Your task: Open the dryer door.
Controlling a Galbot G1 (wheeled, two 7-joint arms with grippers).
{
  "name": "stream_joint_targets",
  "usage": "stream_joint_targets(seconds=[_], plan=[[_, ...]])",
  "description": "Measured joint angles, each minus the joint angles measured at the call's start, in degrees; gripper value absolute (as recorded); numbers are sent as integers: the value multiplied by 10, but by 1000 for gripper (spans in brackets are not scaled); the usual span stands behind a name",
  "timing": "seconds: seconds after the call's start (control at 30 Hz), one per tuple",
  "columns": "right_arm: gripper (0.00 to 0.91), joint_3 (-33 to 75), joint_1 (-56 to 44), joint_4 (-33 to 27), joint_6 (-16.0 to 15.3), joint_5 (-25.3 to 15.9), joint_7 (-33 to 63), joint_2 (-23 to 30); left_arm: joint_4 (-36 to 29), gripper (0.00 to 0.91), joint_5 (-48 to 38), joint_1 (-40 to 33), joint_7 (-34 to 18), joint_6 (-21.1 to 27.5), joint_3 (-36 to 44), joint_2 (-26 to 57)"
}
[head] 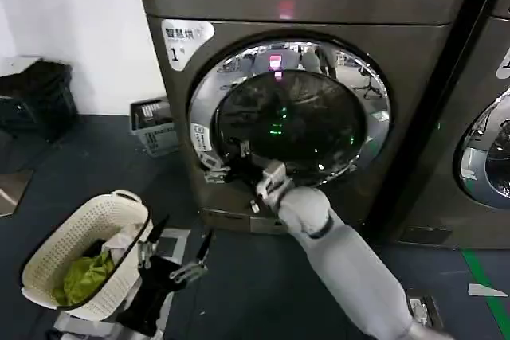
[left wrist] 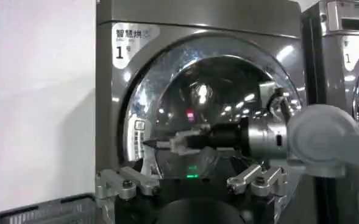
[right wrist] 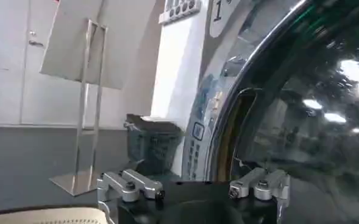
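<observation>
At the dryer door's (head: 299,109) lower-left chrome rim, the right claw (head: 231,163) reaches in, fingers spread wide.

pale grey right arm (head: 351,264), black-fingered silver-knuckled left pincer (head: 177,246).

- I read a "1" under small Chinese characters I can't make out, on the white sticker (head: 185,39) at the dryer (head: 239,5)'s upper corner.
- The small label (head: 200,137) on the dryer door (head: 291,109) rim is unreadable.
</observation>
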Motion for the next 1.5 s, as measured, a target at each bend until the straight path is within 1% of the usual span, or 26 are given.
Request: stream_joint_targets(seconds=[0.17,0.37,0.47,0.53,0.6,0.73,0.83,0.9,0.97,1.0,1.1,1.2,1.27,1.37,1.5], plan=[[907,-10,15,-38,5,2,-13,12,2,907,2,-1,0,-1,7,-1],[907,-18,31,-69,5,4,-27,29,2,907,9,-1,-5,1,8,-1],[907,-18,37,-78,7,21,-39,33,5,907,13,-2,-13,1,9,-1],[907,-18,37,-78,11,36,-46,32,6,907,19,-2,-12,4,9,-1],[907,-17,36,-76,18,40,-59,30,6,907,21,-1,-11,9,10,0],[907,-10,27,-59,5,48,-92,20,4,907,40,-4,-15,16,11,3],[907,-5,18,-42,2,49,-122,9,3,907,67,-4,-60,-12,26,11],[907,-1,11,-30,2,49,-137,3,1,907,88,0,-96,-13,38,14],[907,3,5,-16,3,48,-149,-3,0,907,95,1,-104,-16,44,15],[907,4,2,-10,3,48,-155,-6,0,907,97,1,-103,-24,44,15],[907,8,-5,6,3,52,-169,-13,7,907,88,-5,-81,-31,39,13],[907,15,-11,21,-4,71,-189,-20,12,907,58,-14,-46,-25,23,12],[907,20,-15,30,-13,85,-204,-25,13,907,29,-21,-13,-12,8,13],[907,27,-23,48,-17,100,-232,-36,18,907,-28,-36,47,12,-24,19],[907,35,-36,69,-20,109,-260,-50,27,907,-87,-53,97,38,-62,26]])
